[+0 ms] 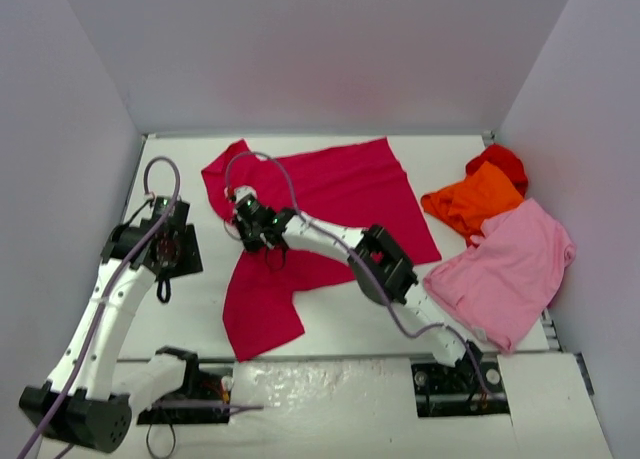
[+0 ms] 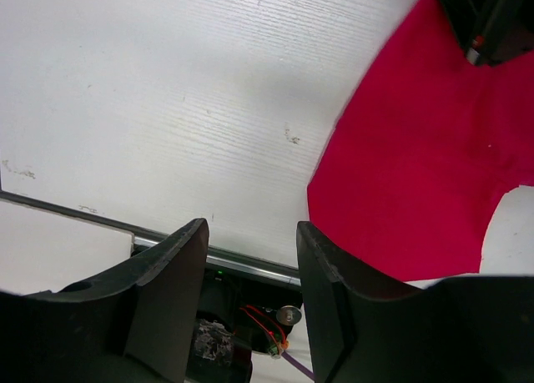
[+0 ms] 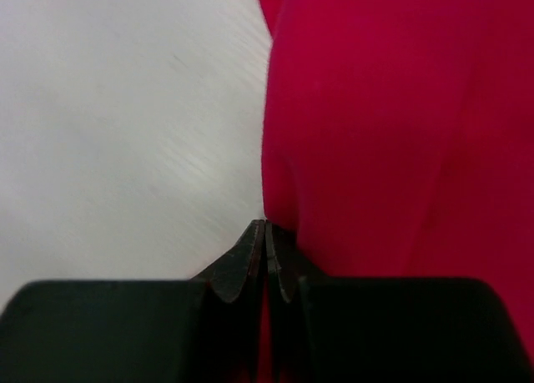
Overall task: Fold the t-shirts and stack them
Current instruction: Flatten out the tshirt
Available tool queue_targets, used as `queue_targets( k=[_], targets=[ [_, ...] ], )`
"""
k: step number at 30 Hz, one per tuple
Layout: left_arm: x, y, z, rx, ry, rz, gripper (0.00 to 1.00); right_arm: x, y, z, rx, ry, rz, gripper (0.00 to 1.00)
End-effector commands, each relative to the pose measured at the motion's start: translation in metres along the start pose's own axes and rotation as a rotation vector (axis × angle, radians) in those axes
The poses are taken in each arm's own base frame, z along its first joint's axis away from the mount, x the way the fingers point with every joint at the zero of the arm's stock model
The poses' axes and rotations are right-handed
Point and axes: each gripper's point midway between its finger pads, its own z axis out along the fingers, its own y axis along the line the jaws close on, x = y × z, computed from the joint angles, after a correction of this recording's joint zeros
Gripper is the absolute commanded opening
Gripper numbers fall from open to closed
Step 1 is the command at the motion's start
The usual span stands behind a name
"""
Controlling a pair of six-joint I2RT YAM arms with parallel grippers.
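Right gripper (image 3: 265, 233) pinched tight on an edge of the crimson-magenta cloth t-shirt (image 1: 340, 194), which lies spread mid-table with no fold finished; left gripper (image 2: 252, 229) half open, empty, over white table (image 2: 167, 108); orange shirt (image 1: 473, 201), light pink shirt (image 1: 510, 269) and bright red shirt (image 1: 500, 162) heaped at right, unfolded, so the task looks barely begun.

Crimson shirt (image 1: 340, 184) spread centrally; orange (image 1: 475, 201), pink (image 1: 510, 264), red shirts (image 1: 500, 162) rightward.
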Motion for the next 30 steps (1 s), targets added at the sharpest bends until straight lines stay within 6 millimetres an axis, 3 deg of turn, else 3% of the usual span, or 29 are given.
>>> queue_targets(
  k=[1, 4, 5, 6, 7, 10, 18, 21, 22, 23, 24, 26, 27, 29, 30],
  targets=[
    [-0.007, 0.002, 0.000, -0.012, -0.022, 0.003, 0.44, -0.054, -0.031, -0.073, 0.155, -0.163, 0.006, 0.00],
    [-0.007, 0.003, -0.001, -0.017, -0.020, 0.007, 0.44, -0.063, -0.038, -0.100, 0.136, -0.242, 0.052, 0.00],
    [-0.008, 0.003, -0.001, -0.016, -0.021, 0.007, 0.44, -0.078, -0.032, -0.111, 0.102, -0.296, 0.077, 0.00],
    [-0.007, 0.002, 0.000, -0.015, -0.019, 0.009, 0.44, -0.063, -0.043, -0.115, 0.092, -0.287, 0.115, 0.00],
    [-0.008, 0.002, 0.000, -0.017, -0.018, 0.009, 0.44, -0.069, -0.041, -0.127, 0.071, -0.320, 0.143, 0.00],
    [-0.008, 0.002, 0.000, -0.016, -0.021, 0.007, 0.44, -0.071, -0.044, -0.137, 0.051, -0.374, 0.161, 0.00],
    [-0.008, 0.000, 0.002, -0.009, -0.015, 0.009, 0.44, -0.042, -0.068, -0.129, 0.119, -0.316, 0.189, 0.00],
    [-0.009, -0.001, 0.003, -0.007, -0.015, 0.009, 0.44, -0.045, -0.046, -0.122, 0.023, -0.283, 0.149, 0.01],
    [-0.009, -0.001, 0.003, -0.006, -0.016, 0.011, 0.44, -0.049, -0.040, -0.121, 0.006, -0.286, 0.139, 0.07],
    [-0.009, -0.001, 0.003, -0.006, -0.015, 0.011, 0.44, -0.057, -0.029, -0.120, -0.028, -0.291, 0.125, 0.24],
    [-0.009, -0.001, 0.003, -0.007, -0.016, 0.010, 0.44, -0.061, -0.021, -0.117, -0.049, -0.290, 0.111, 0.33],
    [-0.009, -0.001, 0.003, -0.009, -0.016, 0.006, 0.44, -0.084, 0.005, -0.122, -0.095, -0.329, 0.083, 0.39],
    [-0.008, 0.000, 0.003, -0.009, -0.016, 0.006, 0.44, -0.081, 0.010, -0.118, -0.106, -0.318, 0.074, 0.40],
    [-0.008, -0.001, 0.003, -0.008, -0.017, 0.003, 0.44, -0.096, 0.035, -0.116, -0.187, -0.325, 0.048, 0.45],
    [-0.008, -0.001, 0.003, -0.007, -0.017, 0.003, 0.44, -0.091, 0.043, -0.106, -0.220, -0.297, 0.040, 0.47]
  ],
)
